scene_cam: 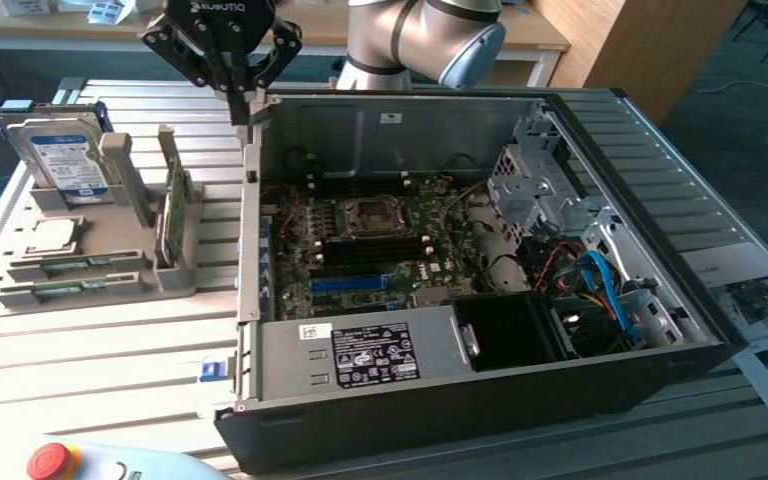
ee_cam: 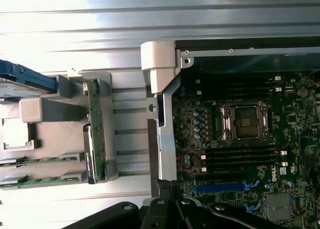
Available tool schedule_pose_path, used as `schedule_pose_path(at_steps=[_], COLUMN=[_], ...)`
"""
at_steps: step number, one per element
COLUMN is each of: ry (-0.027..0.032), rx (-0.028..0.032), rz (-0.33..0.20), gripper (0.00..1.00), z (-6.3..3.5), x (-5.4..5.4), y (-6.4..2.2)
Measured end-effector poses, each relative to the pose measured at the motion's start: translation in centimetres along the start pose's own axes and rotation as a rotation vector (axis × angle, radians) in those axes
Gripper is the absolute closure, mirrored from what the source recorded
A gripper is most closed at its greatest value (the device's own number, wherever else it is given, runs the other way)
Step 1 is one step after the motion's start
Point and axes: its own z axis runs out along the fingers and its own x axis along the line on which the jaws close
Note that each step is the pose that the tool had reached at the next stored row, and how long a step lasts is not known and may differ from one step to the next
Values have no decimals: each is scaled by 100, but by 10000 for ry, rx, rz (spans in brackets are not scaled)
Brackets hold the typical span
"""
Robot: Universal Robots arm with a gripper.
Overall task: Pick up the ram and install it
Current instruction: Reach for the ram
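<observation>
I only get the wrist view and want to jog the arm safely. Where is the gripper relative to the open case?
Observer: The gripper hangs by the case's far corner, on the exterior view's left.
Operator: What is the blue-edged thing in the holder?
Observer: A silver hard drive with a blue label, standing upright.
Operator: What sits at the case's near end?
Observer: A power supply with a black label.
</observation>
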Motion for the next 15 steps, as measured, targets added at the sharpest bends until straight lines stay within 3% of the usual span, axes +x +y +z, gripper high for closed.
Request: schedule_pose_path(at_steps=[15], ry=[0], rx=[0], rz=[-1], gripper=[90], z=[-6], x=[256], y=[4])
